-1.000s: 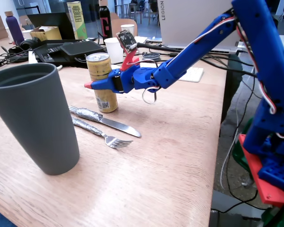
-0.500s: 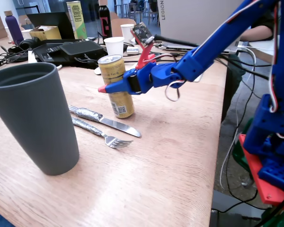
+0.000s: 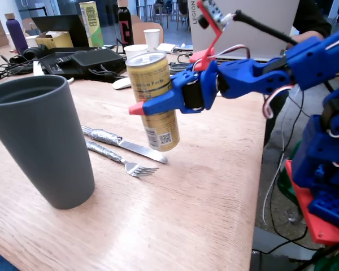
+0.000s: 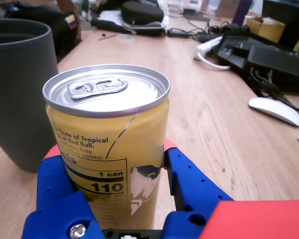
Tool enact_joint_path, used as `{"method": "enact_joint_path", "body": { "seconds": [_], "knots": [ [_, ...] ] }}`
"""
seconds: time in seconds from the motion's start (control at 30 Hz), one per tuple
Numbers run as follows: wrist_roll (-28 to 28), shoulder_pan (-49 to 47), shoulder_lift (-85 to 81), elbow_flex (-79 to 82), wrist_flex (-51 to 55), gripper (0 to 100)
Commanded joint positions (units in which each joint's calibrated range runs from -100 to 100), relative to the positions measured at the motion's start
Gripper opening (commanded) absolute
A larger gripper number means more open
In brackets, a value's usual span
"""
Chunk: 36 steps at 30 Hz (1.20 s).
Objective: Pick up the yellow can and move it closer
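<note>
The slim golden-yellow metal drink can (image 3: 153,101) with a silver top is clamped in the blue two-finger gripper (image 3: 150,106) of the arm. In the fixed view the jaws close on the can's midsection, one blue finger with a red tip crossing its front face. The can is tilted slightly, its base clear of the light wooden table (image 3: 203,192) and its white QR-code label facing the camera near the lower end.

All positions below are relative to the can, as the fixed view shows them.

- Large dark grey tumbler (image 3: 37,138): to the left and nearer the camera, upright on the table, well apart.
- Table knife with foil-wrapped handle (image 3: 121,142): below and to the left, its blade reaching under the can's base.
- Fork with foil-wrapped handle (image 3: 124,161): just beyond the knife, nearer the camera, lying roughly parallel to it.
- Rectangular yellow-green carton (image 3: 91,22): behind and to the left, upright at the far end of the table.
- White computer mouse (image 3: 122,83): behind, just left of the can's upper part.

In the wrist view the can (image 4: 109,149) fills the centre, silver lid and pull tab uppermost, with a blue finger (image 4: 189,181) on each side of its body. Contact on the left side appears firm, though the lower frame edge cuts the fingers off. The tumbler (image 4: 20,89) stands at left.
</note>
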Motion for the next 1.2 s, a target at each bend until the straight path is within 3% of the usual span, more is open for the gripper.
{"method": "enact_joint_path", "body": {
  "seconds": [0.0,0.4,0.47,0.5,0.57,0.83,1.17],
  "knots": [
    [-0.3,-0.4,-10.6,-1.0,6.6,19],
    [-0.2,-0.3,-34.2,19.2,9.9,19],
    [-0.2,-0.3,-37.6,20.3,15.0,19],
    [-0.2,0.2,-41.9,20.3,23.8,19],
    [-0.3,0.4,-46.3,20.4,31.0,19],
    [-0.3,-0.1,-60.9,21.8,53.0,19],
    [-3.9,-0.3,-61.0,21.8,55.0,20]
  ]
}}
